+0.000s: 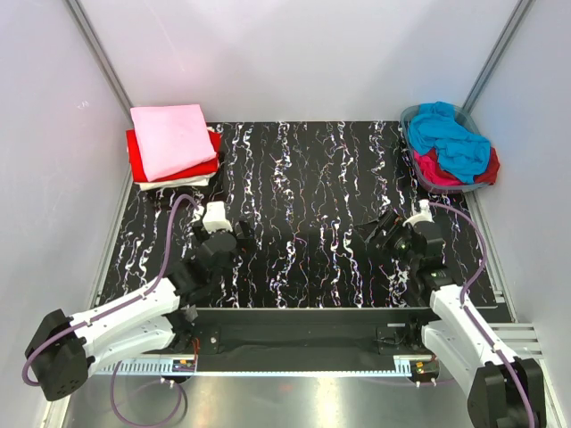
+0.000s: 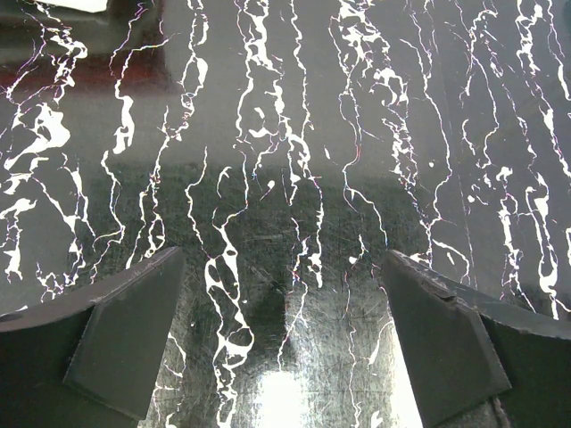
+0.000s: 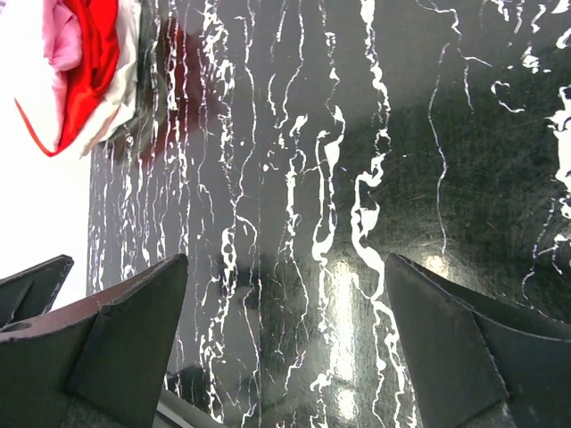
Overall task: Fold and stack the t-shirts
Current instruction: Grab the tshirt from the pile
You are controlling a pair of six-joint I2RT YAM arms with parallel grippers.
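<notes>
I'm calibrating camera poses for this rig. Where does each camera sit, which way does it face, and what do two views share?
Top external: above and behind the bases, looking down over the marbled table; shows the left arm and right arm.
Left wrist: on that wrist, facing low along the table; the left gripper, open, frames the bottom.
Right wrist: on that wrist, facing across the table towards the folded stack; the right gripper, open, frames the bottom.
Shared: top and right wrist views both show the folded stack.
</notes>
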